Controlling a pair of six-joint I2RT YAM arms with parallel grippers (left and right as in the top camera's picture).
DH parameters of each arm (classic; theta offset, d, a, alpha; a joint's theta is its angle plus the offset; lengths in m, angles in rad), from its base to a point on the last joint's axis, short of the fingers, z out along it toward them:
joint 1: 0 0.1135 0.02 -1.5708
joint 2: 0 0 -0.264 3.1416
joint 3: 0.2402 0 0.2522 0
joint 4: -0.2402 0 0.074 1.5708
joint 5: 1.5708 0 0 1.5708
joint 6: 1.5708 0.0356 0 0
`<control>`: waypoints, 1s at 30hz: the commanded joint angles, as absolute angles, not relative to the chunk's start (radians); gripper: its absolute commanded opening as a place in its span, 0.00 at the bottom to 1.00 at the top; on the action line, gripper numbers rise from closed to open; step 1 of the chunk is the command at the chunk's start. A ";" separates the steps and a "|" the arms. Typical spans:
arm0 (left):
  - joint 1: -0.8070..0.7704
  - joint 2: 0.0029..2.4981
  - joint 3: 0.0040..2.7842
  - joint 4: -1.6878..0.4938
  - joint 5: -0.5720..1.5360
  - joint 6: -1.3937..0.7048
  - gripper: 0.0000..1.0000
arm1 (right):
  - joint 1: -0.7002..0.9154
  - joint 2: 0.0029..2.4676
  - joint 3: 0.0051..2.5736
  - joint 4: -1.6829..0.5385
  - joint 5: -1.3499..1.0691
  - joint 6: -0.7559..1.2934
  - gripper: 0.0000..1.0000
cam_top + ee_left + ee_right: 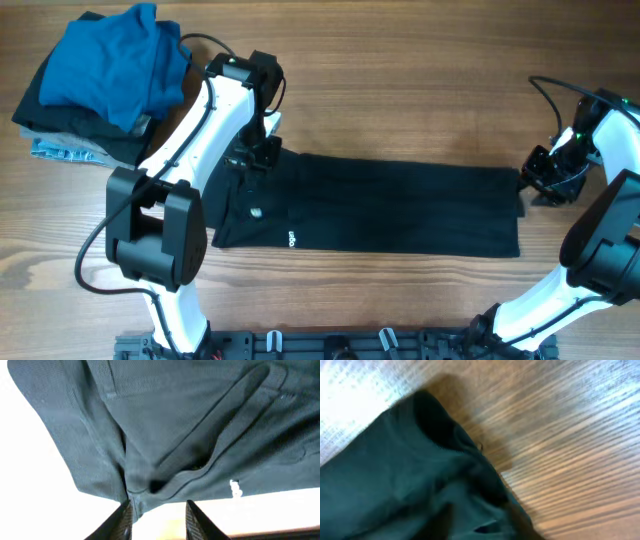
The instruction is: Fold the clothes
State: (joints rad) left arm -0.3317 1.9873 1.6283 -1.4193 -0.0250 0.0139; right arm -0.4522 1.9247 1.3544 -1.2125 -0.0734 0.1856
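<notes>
**Ana:** Where is the black shirt [400,205]?

**Ben:** It lies flat on the wood table [400,100], folded into one long strip. The pile of folded clothes [100,80] is near one end of the shirt, up past its corner and not touching it.

**Ana:** What is the left gripper [159,522] doing?

**Ben:** It is down at that same end of the shirt. Its two fingers [122,522] stand apart, and bare wood shows in the gap. The shirt's edge dips down just beside one finger, but I think nothing is pinched.

**Ana:** And the right gripper [542,180]?

**Ben:** It sits at the other end of the shirt, right by the edge. It is partly open. Its own camera shows cloth and wood.

**Ana:** Is the shirt hard to move?

**Ben:** I think it is light and very soft. It will flop and sag, and it will wrinkle if you push it. Dragging it on the wood may bunch it up.

**Ana:** So where should they grab?

**Ben:** At the corners of a short end, taking all the layers together. The little white logo [292,239] is near the left gripper's end. I would lift that end, carry it over to the other end and lay it down.
</notes>
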 commanded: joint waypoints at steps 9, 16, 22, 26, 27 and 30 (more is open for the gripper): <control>-0.323 1.960 1.597 -1.369 0.073 0.015 0.23 | -0.451 1.900 1.357 -1.144 -0.220 0.064 0.54; -0.293 1.844 1.582 -1.418 0.096 0.011 0.04 | -0.604 1.888 1.357 -1.177 -0.388 -0.027 0.53; -0.158 1.521 1.582 -1.327 0.190 -0.035 0.65 | -0.662 1.889 1.242 -1.128 -0.301 -0.024 0.75; -0.124 1.488 1.582 -1.320 0.190 -0.034 0.68 | -0.661 1.890 1.115 -1.030 -0.328 -0.031 0.76; -0.124 1.493 1.582 -1.320 0.190 -0.034 0.69 | -0.660 1.890 1.085 -1.001 -0.358 -0.036 0.76; -0.124 1.494 1.582 -1.319 0.190 -0.033 0.68 | -0.658 1.890 0.990 -0.888 -0.510 -0.075 0.76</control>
